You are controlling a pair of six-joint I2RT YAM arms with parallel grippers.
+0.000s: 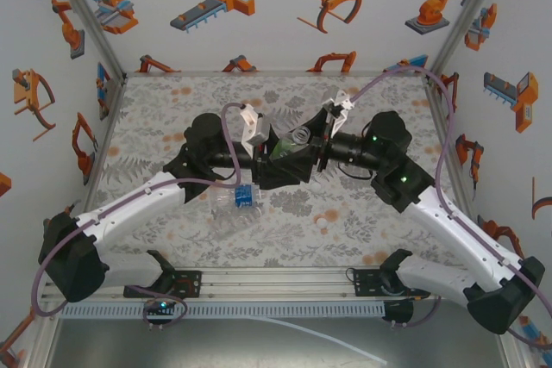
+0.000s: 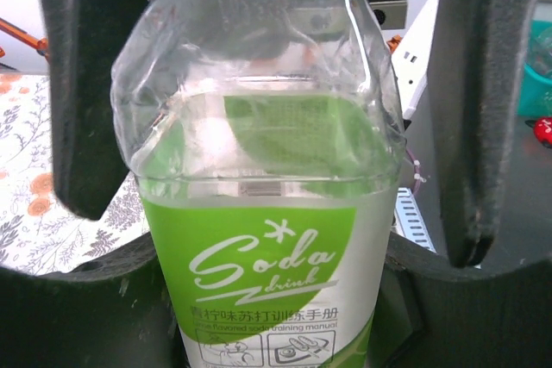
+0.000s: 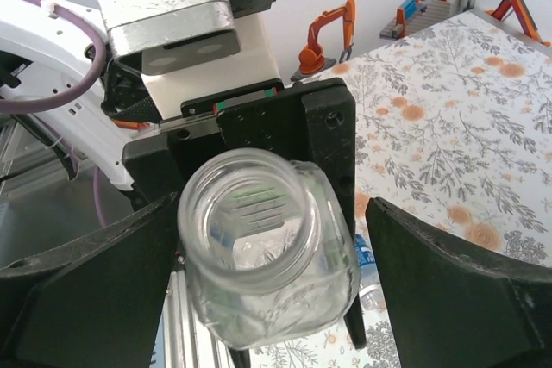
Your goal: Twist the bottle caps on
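My left gripper is shut on a clear bottle with a green label, held above the middle of the table. The bottle's mouth is bare and faces the right wrist camera. My right gripper is open around the neck end. Its left finger lies close against the bottle and its right finger stands clear. In the left wrist view those fingers hang either side of the bottle's shoulders. A bottle with a blue label lies on the table below. A small white cap lies near the front.
The flowered table is walled on three sides by white panels with orange robot pictures. A metal rail carrying the arm bases runs along the near edge. Purple cables loop over both arms.
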